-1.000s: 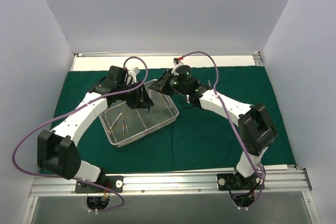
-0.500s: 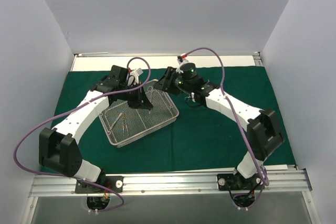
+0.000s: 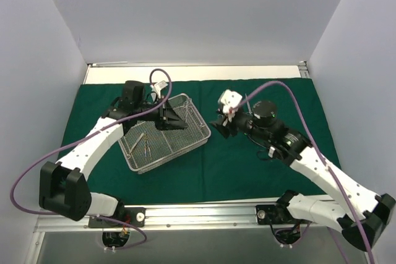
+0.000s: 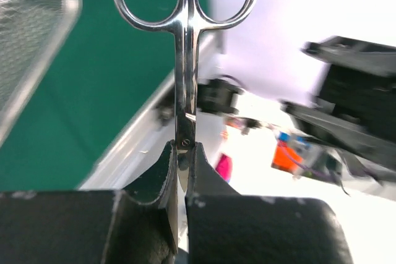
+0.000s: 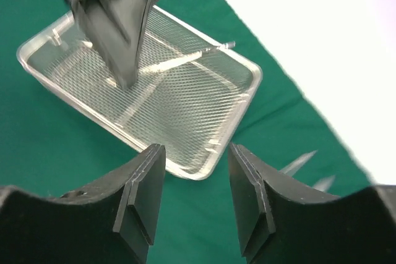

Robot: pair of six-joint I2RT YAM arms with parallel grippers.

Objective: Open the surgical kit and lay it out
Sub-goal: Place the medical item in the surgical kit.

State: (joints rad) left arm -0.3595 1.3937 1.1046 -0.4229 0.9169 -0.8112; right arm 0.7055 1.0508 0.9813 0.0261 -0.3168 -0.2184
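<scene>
The dark green cloth [image 3: 260,165] lies spread flat on the table. The silver wire-mesh tray [image 3: 193,143] sits on it left of centre, with slim steel instruments [image 3: 143,146] lying in its near-left part. My left gripper [image 3: 177,123] hovers over the tray, shut on a pair of steel scissors [image 4: 184,41] held by the blades, ring handles pointing away. My right gripper [image 3: 218,127] is open and empty, just right of the tray's right corner [image 5: 213,166]. One slim instrument [image 5: 185,60] shows in the tray in the right wrist view.
Two steel instrument tips [image 5: 298,163] lie on the cloth right of the tray, beside my right gripper. A bare white strip of table [image 3: 247,71] runs behind the cloth. White walls close in on three sides. A metal rail [image 3: 204,211] edges the front.
My right arm has swung back from the tray's far corner to the right and nearer, now facing the tray's right corner. My left gripper has stayed over the tray, holding the scissors.
</scene>
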